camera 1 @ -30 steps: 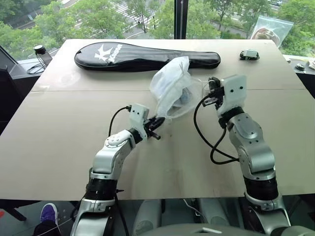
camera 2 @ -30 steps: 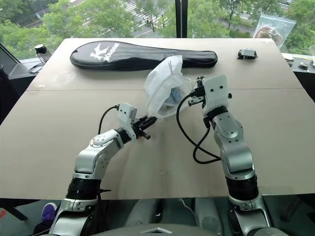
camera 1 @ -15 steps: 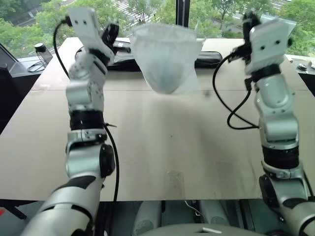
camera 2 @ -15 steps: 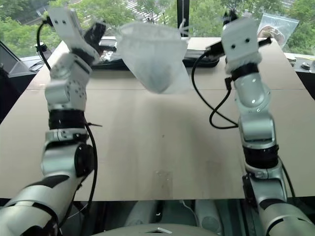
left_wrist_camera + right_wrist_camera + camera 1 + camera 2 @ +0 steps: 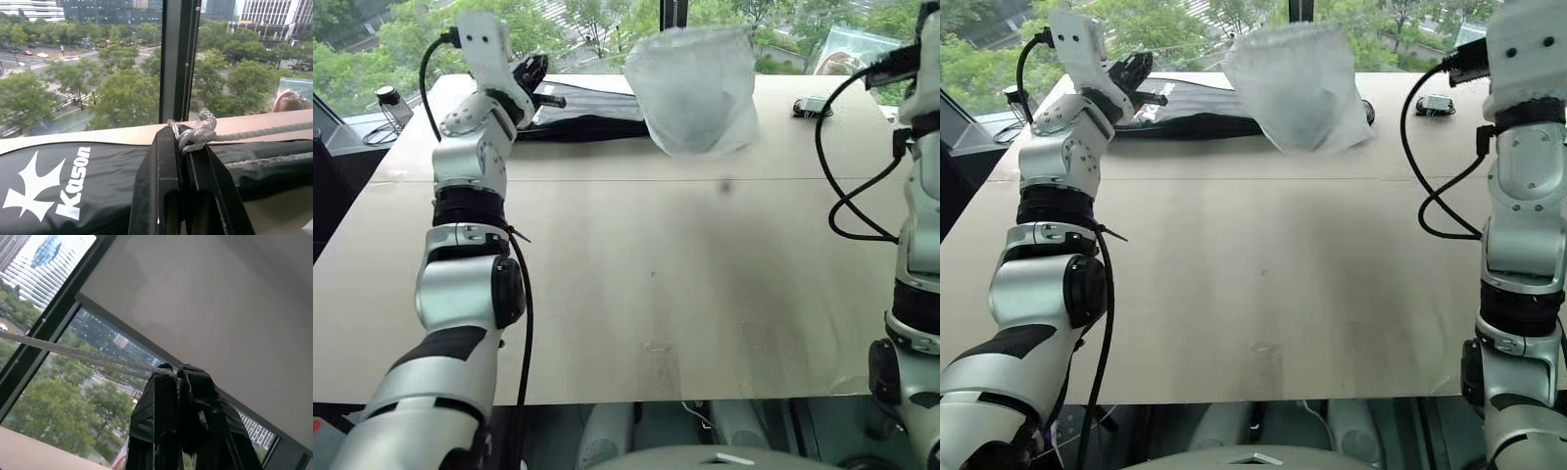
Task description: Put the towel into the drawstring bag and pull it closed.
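step in hand: closing the drawstring bag (image 5: 697, 90); it hangs in the air above the far half of the table (image 5: 636, 284), strung between the two raised arms, its mouth uppermost and still looking wide.
bag's place: at about 12 o'clock in the head views, in front of the black racket case (image 5: 578, 110), which lies on the table behind it.
towel: a dim darker mass shows through the lower middle of the translucent pouch; that is judged to be the towel inside, though its colour cannot be made out.
left gripper (image 5: 182, 142): fingers pinched tight on a knotted white cord (image 5: 198, 131); the cord runs out taut toward the bag.
right gripper (image 5: 177, 379): jaws pressed together on a cord that stretches away taut; the gripper sits high at about 2 o'clock in the head views.
next move: judged to call for a little more spread of the two hands until the mouth is fully cinched, then lowering the bag to the table without letting the cords slip.
risk: the thin cords could slide out of the pinch if pulled too sharply.
head views give: the bag's whole shape, its height above the table, a small dark device (image 5: 811, 108) at about 1 o'clock and a clear zip bag (image 5: 857, 51) beyond it.
wrist views give: the actual grip on each cord and the knot at the left fingertips, which the head views leave too small to read.
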Robot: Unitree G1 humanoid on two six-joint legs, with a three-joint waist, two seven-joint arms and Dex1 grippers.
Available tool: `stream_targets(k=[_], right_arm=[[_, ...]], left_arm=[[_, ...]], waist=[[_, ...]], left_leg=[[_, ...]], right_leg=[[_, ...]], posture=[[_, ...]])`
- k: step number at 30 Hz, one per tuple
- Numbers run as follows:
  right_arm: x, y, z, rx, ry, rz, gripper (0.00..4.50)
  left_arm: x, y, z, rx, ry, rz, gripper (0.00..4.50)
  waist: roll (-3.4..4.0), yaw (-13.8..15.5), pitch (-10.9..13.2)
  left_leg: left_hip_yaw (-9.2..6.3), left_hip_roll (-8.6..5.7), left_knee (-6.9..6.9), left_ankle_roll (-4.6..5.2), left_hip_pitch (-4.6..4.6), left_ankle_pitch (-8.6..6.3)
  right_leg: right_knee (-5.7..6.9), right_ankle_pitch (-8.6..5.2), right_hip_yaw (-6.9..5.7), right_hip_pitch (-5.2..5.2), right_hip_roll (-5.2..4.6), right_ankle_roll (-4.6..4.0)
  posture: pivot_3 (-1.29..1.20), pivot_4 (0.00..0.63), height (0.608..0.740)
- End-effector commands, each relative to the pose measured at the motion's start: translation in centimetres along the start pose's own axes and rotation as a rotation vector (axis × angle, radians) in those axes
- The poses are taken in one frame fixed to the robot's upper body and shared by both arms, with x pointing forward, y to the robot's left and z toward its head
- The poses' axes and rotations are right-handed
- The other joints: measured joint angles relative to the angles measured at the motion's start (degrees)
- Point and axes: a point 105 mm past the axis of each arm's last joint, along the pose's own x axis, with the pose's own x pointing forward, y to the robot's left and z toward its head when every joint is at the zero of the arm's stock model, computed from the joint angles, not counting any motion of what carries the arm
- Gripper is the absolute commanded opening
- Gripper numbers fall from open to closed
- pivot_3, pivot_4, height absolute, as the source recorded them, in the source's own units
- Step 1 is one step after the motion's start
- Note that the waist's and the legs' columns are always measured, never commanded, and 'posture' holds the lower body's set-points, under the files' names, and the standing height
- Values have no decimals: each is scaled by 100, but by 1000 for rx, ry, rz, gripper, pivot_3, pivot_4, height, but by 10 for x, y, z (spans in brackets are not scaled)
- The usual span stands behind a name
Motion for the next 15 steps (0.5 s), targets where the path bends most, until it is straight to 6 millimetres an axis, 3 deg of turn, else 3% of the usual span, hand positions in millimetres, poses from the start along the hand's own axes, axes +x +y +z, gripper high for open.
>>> stream_targets(k=[1,4,7,11,15], right_arm=[[-9,-78,-24,-100,100,-216,0],[-11,-93,-36,-125,142,-209,0],[-6,-97,-41,-111,146,-186,0],[9,-78,-42,-70,111,-57,0],[15,-65,-21,98,7,34,0]], left_arm=[[-18,56,0,-22,-4,205,73],[-18,56,-1,-30,-5,196,73],[-12,47,6,-29,-29,158,73],[3,14,26,13,-83,17,73],[6,-8,61,-3,-224,-111,73]], waist=[[0,9,0],[-1,19,0],[-2,1,1],[-2,-10,1],[-2,-10,2]], left_leg=[[0,0,0,0,-1,0],[2,-2,2,1,-2,0],[2,-1,4,1,-2,0],[5,0,5,1,-1,0],[7,0,4,1,-2,-1]], right_leg=[[-1,0,-1,0,0,0],[-1,0,0,1,-3,0],[3,0,0,0,-2,1],[4,0,2,1,-2,0],[3,0,2,1,-2,1]], posture=[[0,150,740],[0,150,740],[0,150,740],[0,150,740],[0,150,740]])
